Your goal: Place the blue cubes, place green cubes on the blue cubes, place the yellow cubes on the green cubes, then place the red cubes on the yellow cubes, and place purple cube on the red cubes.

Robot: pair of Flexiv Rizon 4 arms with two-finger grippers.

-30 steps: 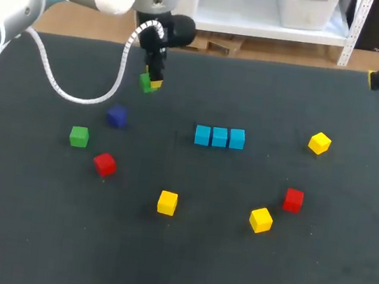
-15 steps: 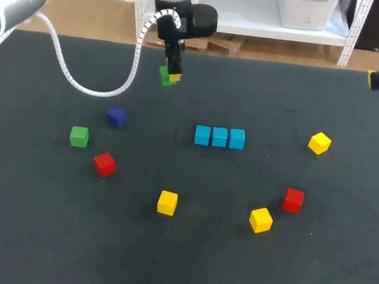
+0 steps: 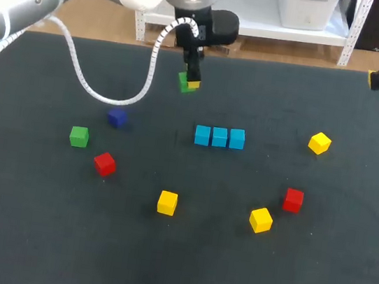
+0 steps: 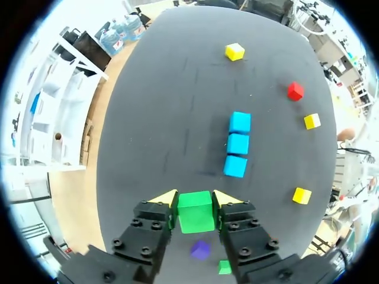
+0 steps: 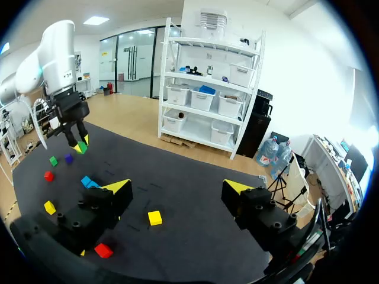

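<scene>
Head view shows the black table [image 3: 37, 219], my right gripper [image 3: 376, 81] at its 2 o'clock corner with fingers spread apart, and my left gripper [image 3: 189, 83] at 11 o'clock from the row of three blue cubes [image 3: 219, 137], clamped on a small green cube [image 3: 184, 82].

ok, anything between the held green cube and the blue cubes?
Nothing visible. The left gripper holds the green cube above bare table, and the stretch to the row of three blue cubes is clear.

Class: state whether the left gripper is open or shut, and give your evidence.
Shut on the green cube: the left gripper has both fingers pressed against its opposite sides.
</scene>
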